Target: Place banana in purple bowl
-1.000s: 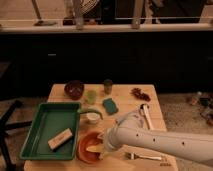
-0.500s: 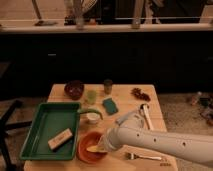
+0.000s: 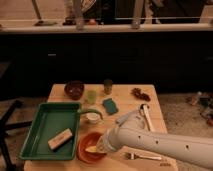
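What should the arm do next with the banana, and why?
Probably a short lift straight up, once the banana is held. The gripper is down in the orange bowl, at the banana lying there, while the purple bowl sits at the table's far edge, past the green tray. Rising first should clear the rim.

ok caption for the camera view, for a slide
Gripper at the banana in the orange bowl, purple bowl across the table
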